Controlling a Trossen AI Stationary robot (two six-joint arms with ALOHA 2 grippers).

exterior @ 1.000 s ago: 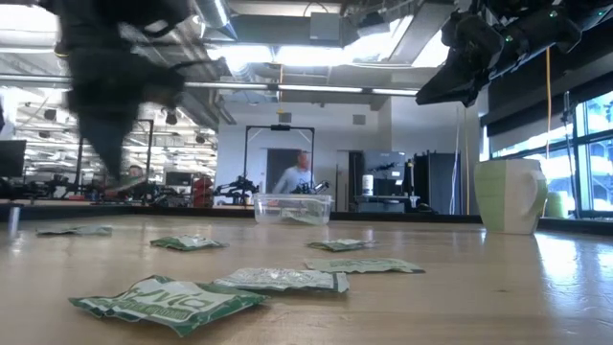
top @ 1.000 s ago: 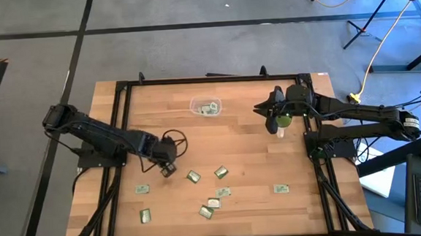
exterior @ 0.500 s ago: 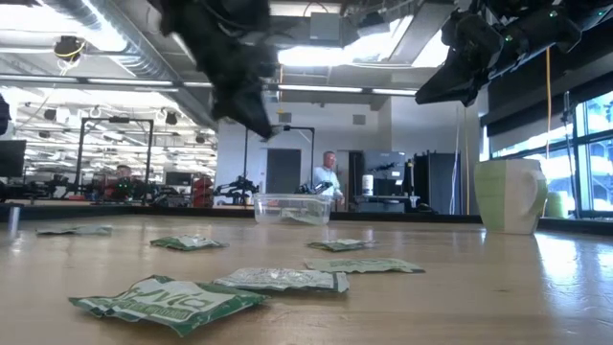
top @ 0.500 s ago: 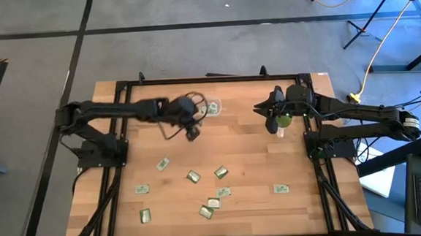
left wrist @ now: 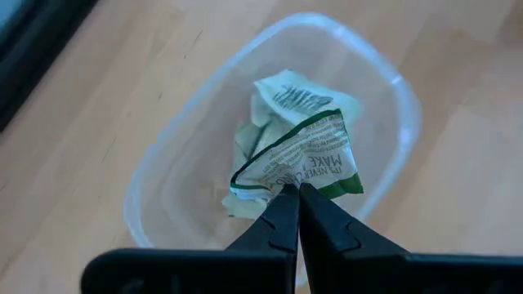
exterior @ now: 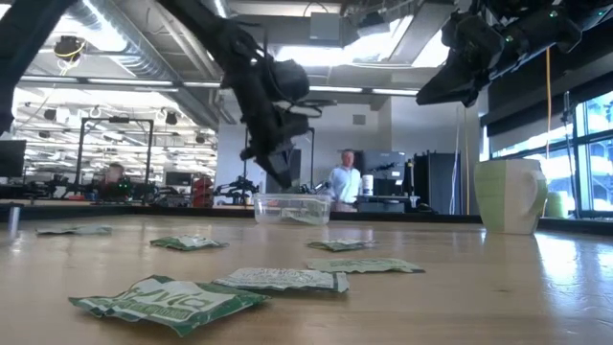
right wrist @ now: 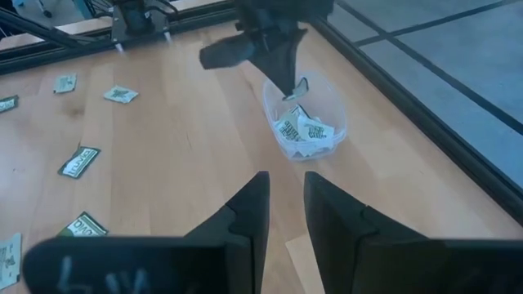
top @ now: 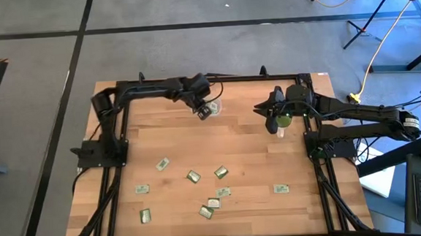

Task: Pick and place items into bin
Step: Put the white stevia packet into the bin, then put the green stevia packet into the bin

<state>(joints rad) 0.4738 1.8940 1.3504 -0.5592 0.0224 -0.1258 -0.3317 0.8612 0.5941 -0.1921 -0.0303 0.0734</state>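
the left gripper [left wrist: 292,189] is pinched tight on the corner of one green and white packet [left wrist: 306,159], which hangs tilted just above the open clear bin [left wrist: 392,90] directly beneath the fingertips, its printed face turned up and its long side slanting across the bin (the wording on it reads partly "make", the rest too small to tell). more packets [right wrist: 301,131] lie crumpled in the bin below it. the right gripper [right wrist: 285,189] waits well off to the side with its fingers partly apart and nothing between them, a green cup [exterior: 510,195] beneath it.

We see the bin [top: 207,106] at the desk's [top: 249,156] far edge with packets [right wrist: 301,129] in it, a cup [exterior: 510,195] to its right, and more packets [top: 192,177] scattered nearer us.
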